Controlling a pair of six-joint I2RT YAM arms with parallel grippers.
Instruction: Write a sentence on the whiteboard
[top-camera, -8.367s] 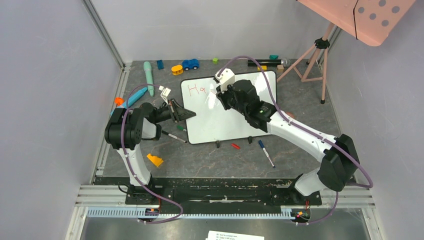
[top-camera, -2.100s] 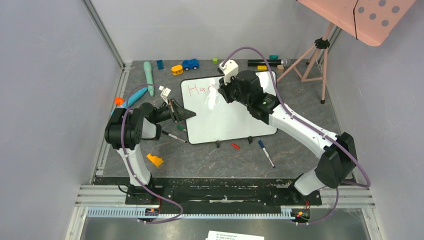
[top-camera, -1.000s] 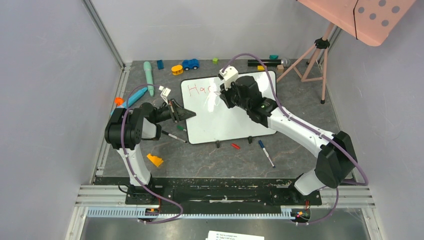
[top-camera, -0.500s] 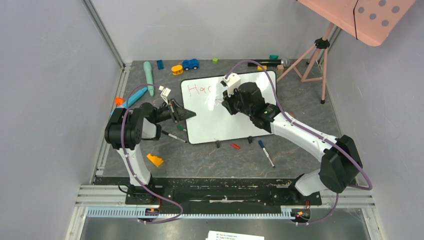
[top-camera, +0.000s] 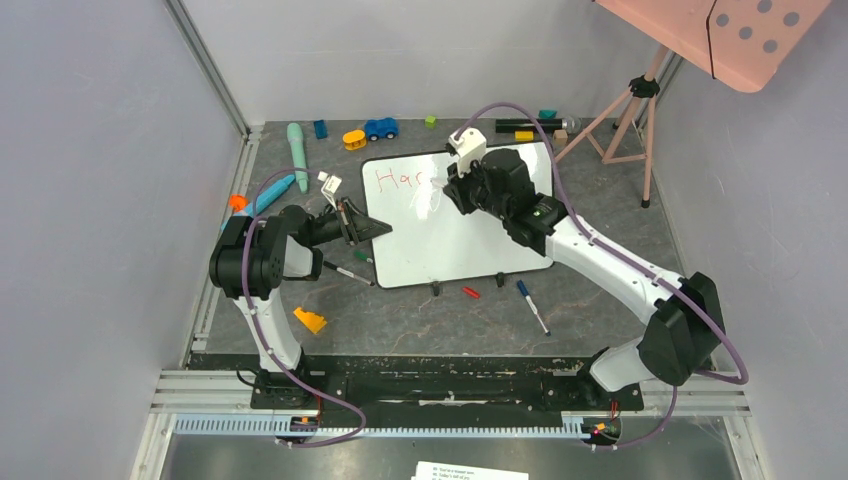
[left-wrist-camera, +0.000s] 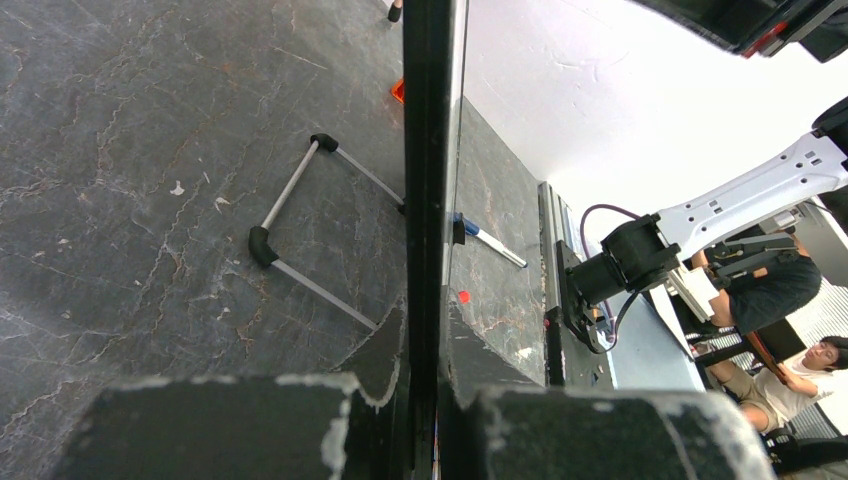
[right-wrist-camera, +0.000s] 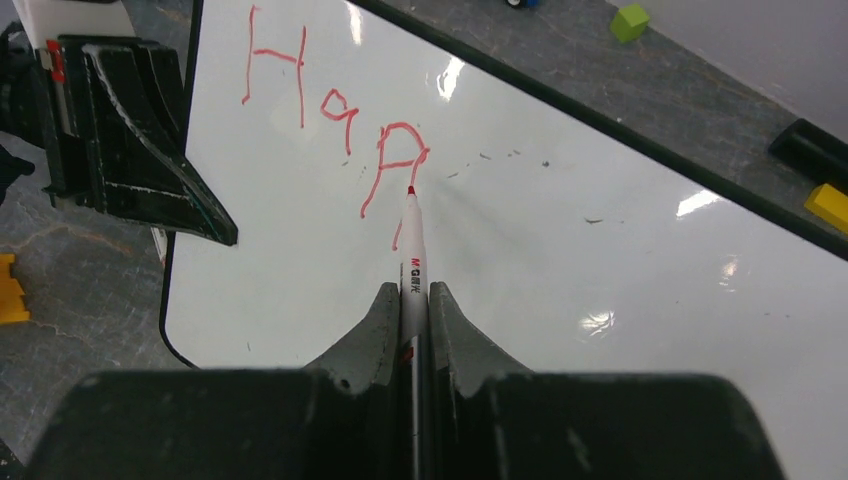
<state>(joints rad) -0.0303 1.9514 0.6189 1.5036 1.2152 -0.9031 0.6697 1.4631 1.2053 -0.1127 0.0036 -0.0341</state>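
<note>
The first word of the sentence (right-wrist-camera: 301, 80) is being written: three red letters, roughly "Hap", are being shown near the far left corner of the whiteboard (top-camera: 450, 245), which is propped up on a stand in the middle of the surface (top-camera: 400, 320). A red marker (right-wrist-camera: 412, 255) is being gripped tightly by the right tool (right-wrist-camera: 412, 290), with its tip being pressed on the stroke of the third letter. The board's left rim is being pinched by the left tool (left-wrist-camera: 425, 330), narrowed down onto it, apparently to steady the board.

Most of the sentence is judged to be unwritten. For the next move, the tip is likely being called on to finish this letter, then to be lifted and shifted rightward onto bare white.

The dark, marbled surface is being shared with a blue toy car (top-camera: 381, 128), loose pens (top-camera: 532, 305) and a tripod (top-camera: 630, 110) carrying a pink dotted panel (top-camera: 745, 35); pale grey walls (top-camera: 100, 150) are enclosing it.
</note>
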